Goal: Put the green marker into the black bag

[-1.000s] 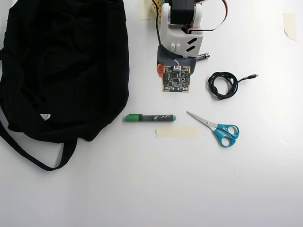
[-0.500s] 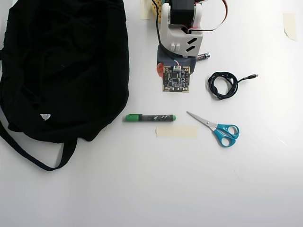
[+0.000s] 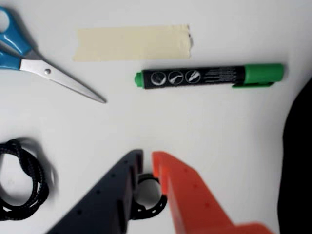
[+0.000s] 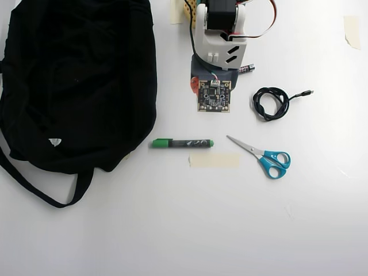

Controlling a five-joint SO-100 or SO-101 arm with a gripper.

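The green marker (image 3: pixel 209 75) lies flat on the white table, green cap to the right in the wrist view. In the overhead view the marker (image 4: pixel 183 142) lies just right of the black bag (image 4: pixel 75 80), cap toward the bag. The bag is large and floppy, with a small white tag and a strap trailing toward the front. Its edge shows at the right of the wrist view (image 3: pixel 298 161). My gripper (image 3: pixel 147 158), one black and one orange jaw, hovers short of the marker with the jaws nearly together and nothing between them. In the overhead view the wrist camera board (image 4: pixel 214 95) hides it.
Blue-handled scissors (image 4: pixel 261 155) and a strip of beige tape (image 4: pixel 214 160) lie right of the marker; both show in the wrist view, scissors (image 3: pixel 29 56) and tape (image 3: pixel 131 43). A coiled black cable (image 4: pixel 271 103) lies right of the arm and shows in the wrist view (image 3: pixel 19 180). A small black battery (image 4: pixel 247 68) lies by the base.
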